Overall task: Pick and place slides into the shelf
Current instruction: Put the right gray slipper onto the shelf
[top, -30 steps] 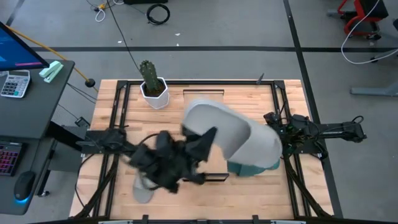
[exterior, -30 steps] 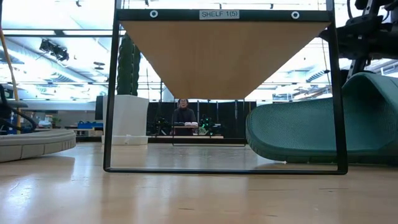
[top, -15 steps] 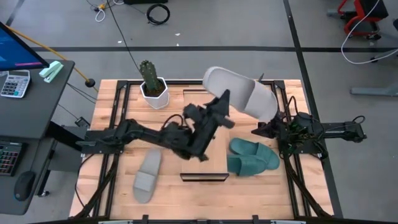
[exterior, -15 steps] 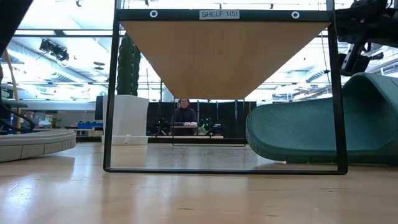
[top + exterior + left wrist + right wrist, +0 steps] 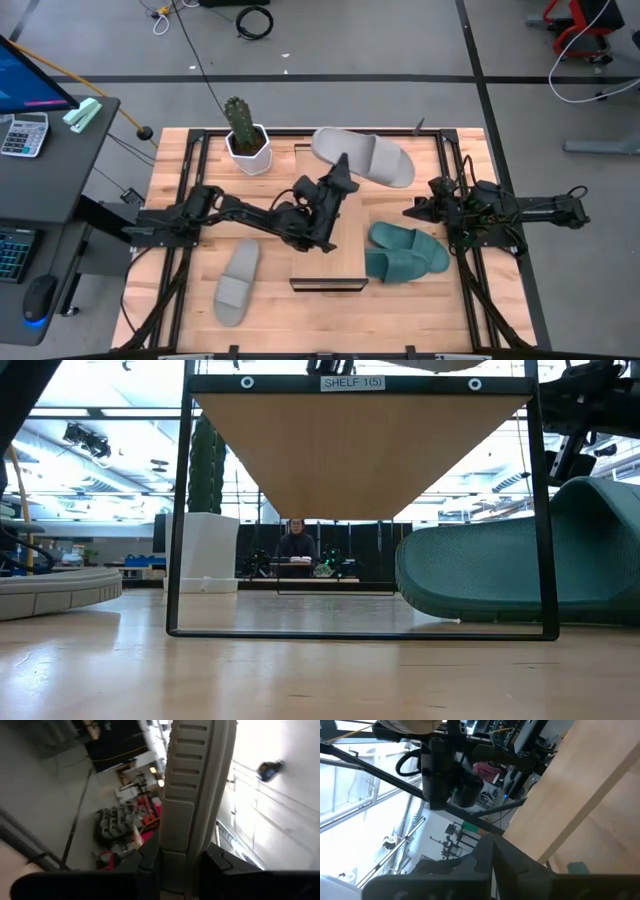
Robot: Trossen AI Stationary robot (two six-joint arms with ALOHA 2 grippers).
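Light grey slides, teal green slides, light wood shelf, dark arms

From my overhead feed I see a grey concrete floor crossed by dark tape lines, with a coiled black cable lying on it. A dark desk at the side carries a calculator, and a potted cactus stands on the slatted wooden tabletop. At table level I see a bright hall with ceiling lights and a person seated far back.

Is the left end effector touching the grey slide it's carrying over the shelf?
Touching. The left wrist view shows the left end effector clamped on the grey slide, fingers pressed against either side of its edge.
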